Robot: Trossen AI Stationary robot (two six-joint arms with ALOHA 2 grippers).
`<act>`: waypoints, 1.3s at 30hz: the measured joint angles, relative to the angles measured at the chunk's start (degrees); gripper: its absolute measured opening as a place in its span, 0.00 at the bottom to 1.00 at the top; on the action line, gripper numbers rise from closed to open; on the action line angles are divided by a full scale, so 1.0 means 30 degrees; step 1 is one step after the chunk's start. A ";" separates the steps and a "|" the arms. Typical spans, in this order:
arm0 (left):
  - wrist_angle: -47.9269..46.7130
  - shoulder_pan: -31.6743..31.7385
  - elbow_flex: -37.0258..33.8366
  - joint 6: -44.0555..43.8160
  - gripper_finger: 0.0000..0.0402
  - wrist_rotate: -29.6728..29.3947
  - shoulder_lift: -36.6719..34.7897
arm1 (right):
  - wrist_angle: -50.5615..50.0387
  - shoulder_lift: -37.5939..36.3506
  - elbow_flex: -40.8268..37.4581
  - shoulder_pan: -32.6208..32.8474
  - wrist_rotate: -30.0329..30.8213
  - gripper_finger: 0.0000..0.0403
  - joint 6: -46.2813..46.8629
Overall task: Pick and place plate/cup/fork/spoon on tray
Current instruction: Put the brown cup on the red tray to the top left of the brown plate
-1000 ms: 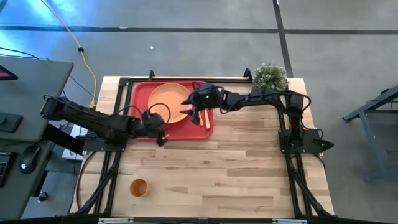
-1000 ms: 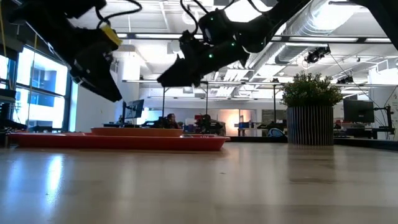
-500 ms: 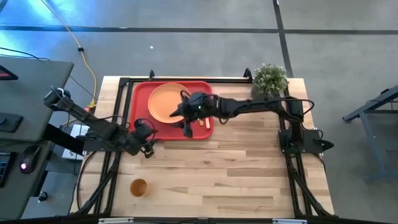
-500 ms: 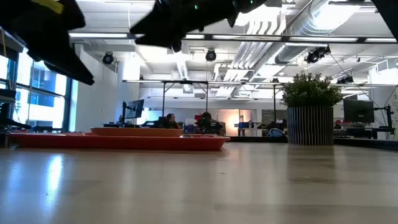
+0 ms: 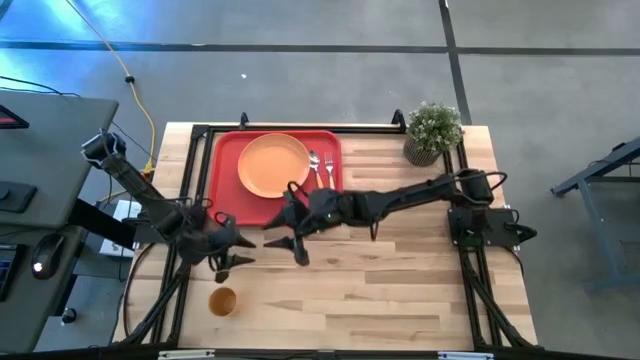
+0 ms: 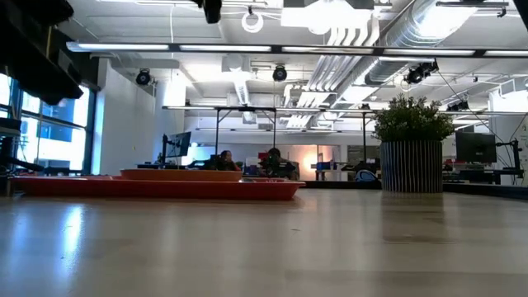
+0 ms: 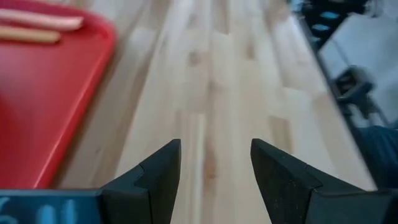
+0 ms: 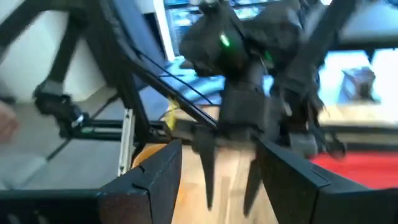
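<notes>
The red tray [image 5: 228,160] lies at the table's far left. On it rest the orange plate [image 5: 273,165] and, right of the plate, the spoon [image 5: 314,166] and the fork [image 5: 328,172] side by side. Their handles show in the left wrist view [image 7: 37,28]. The cup [image 5: 222,300] stands on the table near the front left. My left gripper [image 5: 226,260] is open and empty above the table between the tray and the cup. My right gripper [image 5: 287,248] is open and empty just in front of the tray's near edge.
A potted plant [image 5: 433,130] stands at the far right corner and also shows in the low view [image 6: 411,153]. Bare wood [image 5: 400,290] spreads over the table's near and right parts. The tray's near rim [image 6: 165,189] shows low across the table.
My right gripper has left the tray by the plate's right side and gone toward the near edge and leftward, rising. My left gripper has gone from the tray's near edge toward the cup, rising too. The fork and spoon now show uncovered on the tray.
</notes>
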 joint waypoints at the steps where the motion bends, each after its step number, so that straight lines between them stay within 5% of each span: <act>1: -0.0056 -0.0231 0.0309 0.0206 0.46 0.0001 0.0000 | -0.0263 0.0000 0.0000 0.0254 0.0762 0.50 0.0647; 8: -0.0114 -0.1967 0.1604 0.0881 0.46 0.1966 0.0230 | -0.4874 0.0570 -0.0051 0.2487 0.9286 0.50 0.3844; 13: -0.1910 -0.3118 0.1712 -0.1311 0.46 0.4377 0.0745 | -0.5735 0.1062 -0.0044 0.4174 1.2715 0.50 0.5932; 21: -0.6138 -0.3654 0.3509 -0.2186 0.46 0.5969 0.1099 | -0.6583 0.1173 -0.0044 0.5462 1.3584 0.50 0.6733; 27: -0.6327 -0.3661 0.3578 -0.1241 0.43 0.7638 0.1352 | -0.6735 0.1173 -0.0036 0.5082 1.3989 0.50 0.6741; 39: -0.6855 -0.2164 0.3578 -0.2432 0.17 0.6982 0.3776 | -0.7720 0.1173 -0.0029 0.4071 1.4246 0.50 0.7688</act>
